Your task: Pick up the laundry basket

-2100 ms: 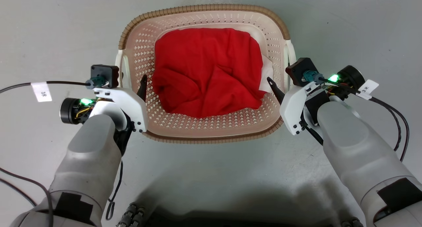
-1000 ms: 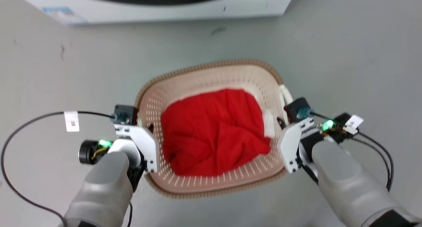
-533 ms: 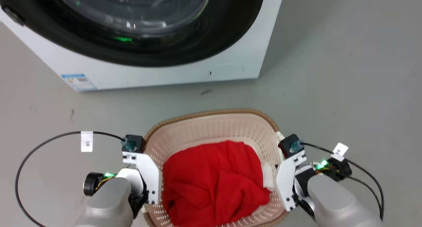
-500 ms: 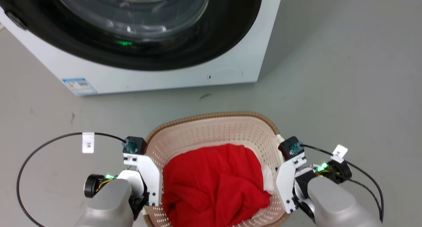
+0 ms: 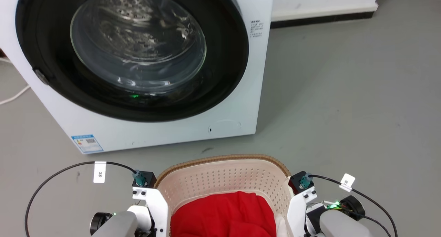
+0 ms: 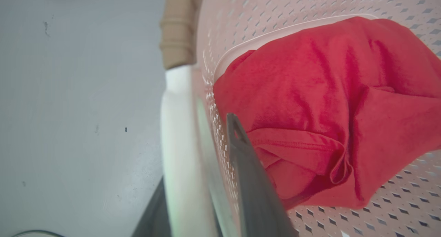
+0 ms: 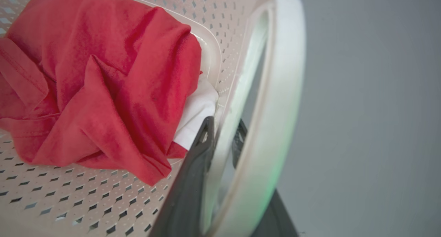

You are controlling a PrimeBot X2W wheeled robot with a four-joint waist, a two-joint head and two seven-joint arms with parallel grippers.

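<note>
The laundry basket (image 5: 224,180) is beige and perforated with a brown woven rim (image 5: 220,158). It sits at the bottom centre of the head view, between my two wrists, and holds a red cloth (image 5: 224,216). My left gripper (image 6: 196,151) is shut on the basket's white left handle (image 6: 175,126), one dark finger inside the wall and one outside. My right gripper (image 7: 224,126) is shut the same way on the white right handle (image 7: 286,75). A bit of white cloth (image 7: 196,113) lies under the red cloth (image 7: 103,75) by the right wall.
A white front-loading washer (image 5: 241,92) with a dark round glass door (image 5: 137,51) stands just beyond the basket. Grey floor (image 5: 344,109) stretches to the right, up to a white wall base (image 5: 324,9). Black wrist cables (image 5: 62,173) loop out on both sides.
The head view has swung up from the basket to the washer, so the basket now sits at the bottom edge. Both grippers have closed on the handles.
</note>
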